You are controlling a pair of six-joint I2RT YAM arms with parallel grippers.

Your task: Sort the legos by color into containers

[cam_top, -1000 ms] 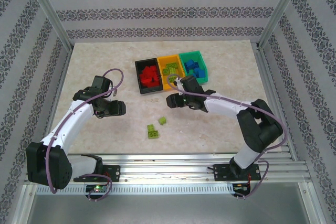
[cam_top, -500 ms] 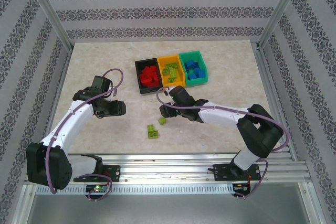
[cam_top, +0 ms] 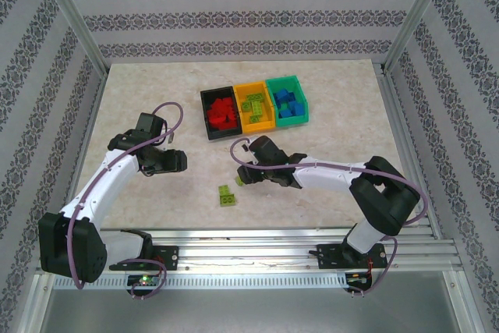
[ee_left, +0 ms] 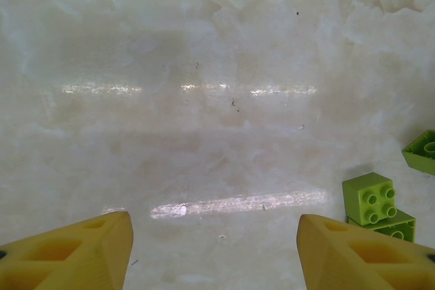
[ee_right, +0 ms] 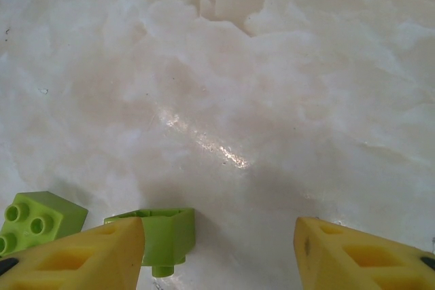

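Three lime legos lie on the table ahead of the bins. A small one (cam_top: pixel 240 179) rests overturned (ee_right: pixel 163 236), just inside the left finger (ee_right: pixel 75 256) of my open right gripper (cam_top: pixel 243 171) (ee_right: pixel 217 256). A 2x2 brick against another overturned lego (cam_top: pixel 227 195) (ee_left: pixel 369 198) (ee_right: pixel 37 219) lies beside it. The black bin (cam_top: pixel 208 118) holds red legos, the orange-yellow bin (cam_top: pixel 269 121) lime ones, the teal-green bin (cam_top: pixel 300 91) blue ones. My left gripper (cam_top: pixel 178 161) (ee_left: pixel 214 256) stands open over bare table, left of the lime legos.
The marble-patterned tabletop (cam_top: pixel 140 91) is bounded by aluminium frame posts and patterned walls. The small overturned lime lego (ee_left: pixel 423 151) pokes in at the right edge of the left wrist view. Open table stretches to the left and right of the bins.
My right gripper has swung from beside the orange-yellow bin leftward and nearer, down to the small lime lego. The left arm has not moved.
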